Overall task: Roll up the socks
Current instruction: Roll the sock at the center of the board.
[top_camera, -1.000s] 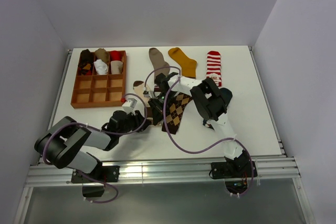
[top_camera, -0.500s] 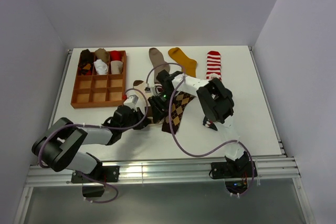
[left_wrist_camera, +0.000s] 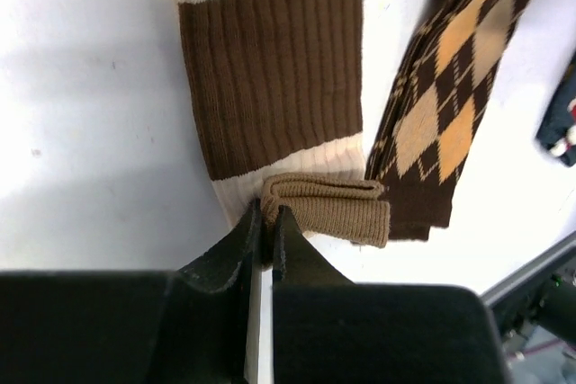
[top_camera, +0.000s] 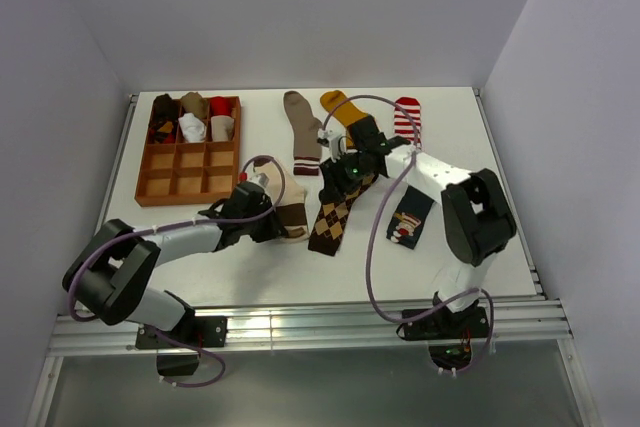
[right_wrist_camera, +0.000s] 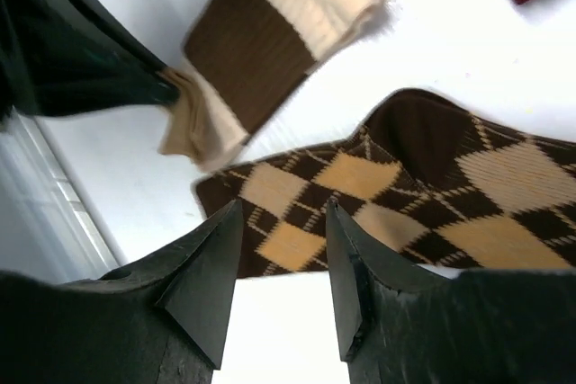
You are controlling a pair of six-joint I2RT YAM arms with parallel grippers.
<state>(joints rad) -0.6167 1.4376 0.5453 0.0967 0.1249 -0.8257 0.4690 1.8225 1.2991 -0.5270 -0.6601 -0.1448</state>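
Several socks lie flat on the white table. My left gripper (left_wrist_camera: 267,218) is shut on the folded tan cuff (left_wrist_camera: 328,204) of the cream-and-brown sock (left_wrist_camera: 270,69), at the sock's near end (top_camera: 285,209). Right beside it lies the brown argyle sock (top_camera: 335,209). My right gripper (right_wrist_camera: 283,213) hovers open just above the argyle sock (right_wrist_camera: 405,195), with nothing between its fingers. The navy sock with a cartoon figure (top_camera: 408,217) lies to the right. The taupe sock (top_camera: 300,127), mustard sock (top_camera: 340,107) and red-white striped sock (top_camera: 405,112) lie at the back.
A wooden grid tray (top_camera: 150,199) stands at the back left, its far row holding rolled socks. The right arm's cable loops over the table near the navy sock. The table's near edge shows in the left wrist view.
My right gripper opened and drew back to the right, off the cream-and-brown sock, uncovering the navy sock. My left gripper closed on the tan cuff.
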